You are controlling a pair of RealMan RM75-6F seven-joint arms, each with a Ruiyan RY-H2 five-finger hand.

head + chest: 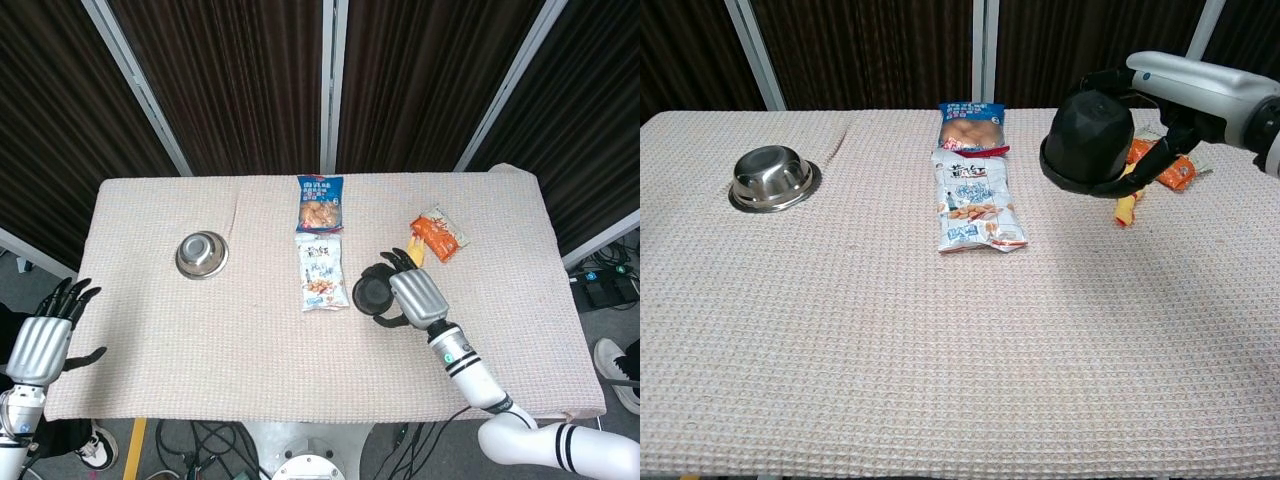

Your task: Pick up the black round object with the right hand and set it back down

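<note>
Our right hand (pixel 1160 125) grips the black bowl (pixel 1088 140) upside down, clear above the surface (pixel 940 340) just right of the snack bag (pixel 975 205) (the left hand (pixel 40 340) idles open, well apart); setting down means going straight below

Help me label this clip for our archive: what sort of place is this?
Probably a lab or studio set up for robot recording, not a home. A cloth-covered table stands before dark curtains, cables trail on the floor beneath it, and the snack packets and steel bowl look laid out as props.
</note>
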